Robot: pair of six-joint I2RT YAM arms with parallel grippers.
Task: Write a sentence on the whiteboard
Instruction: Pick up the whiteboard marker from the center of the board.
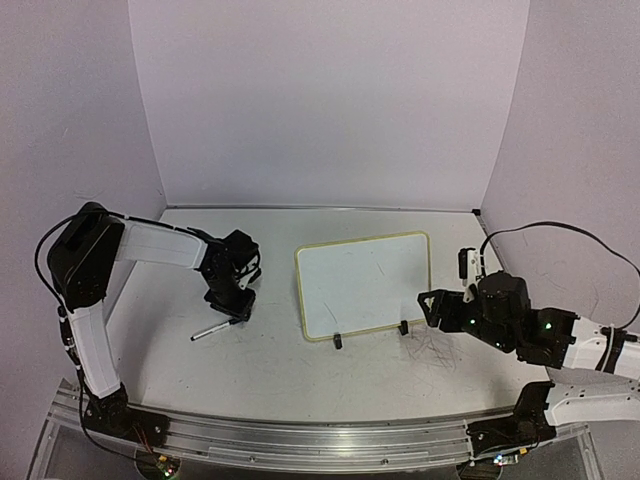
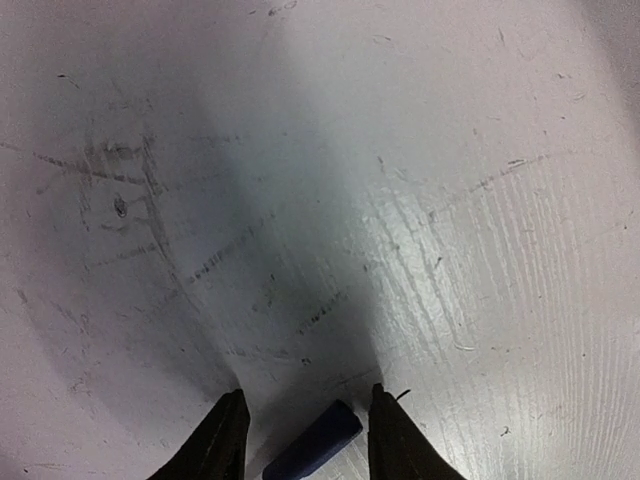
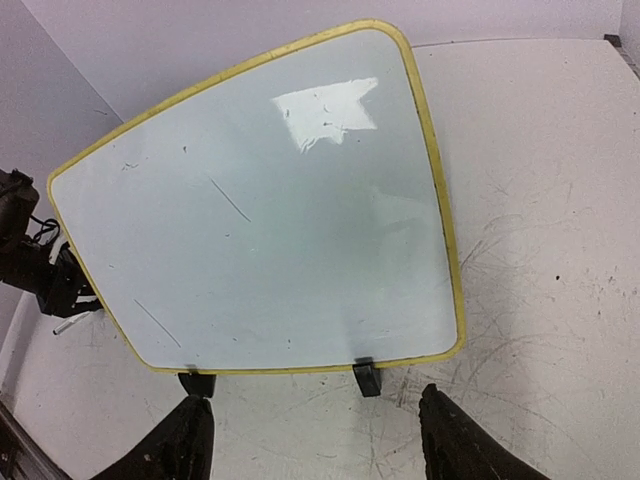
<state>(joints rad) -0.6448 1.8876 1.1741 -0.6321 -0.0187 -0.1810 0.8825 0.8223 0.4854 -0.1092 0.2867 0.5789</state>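
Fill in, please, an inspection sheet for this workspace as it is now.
Surface: white table, covered in grey scribbles and scratches.
Job's things: whiteboard propped on two black feet, faint stray marks only, no sentence written; marker lying on the table left of it.
Clutter: nothing seen.
Hands: left hand open, fingers either side of the marker; right hand open, empty, beside the board's lower right corner.
Cables: black cable looping above the right arm.
Surroundings: plain pale walls; metal rail along the near edge.

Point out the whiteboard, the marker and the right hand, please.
whiteboard [image 1: 365, 285]: top view, bare white face.
marker [image 1: 215, 330]: top view, middle of its barrel.
right hand [image 3: 312, 405]: right wrist view, midway between its fingertips.
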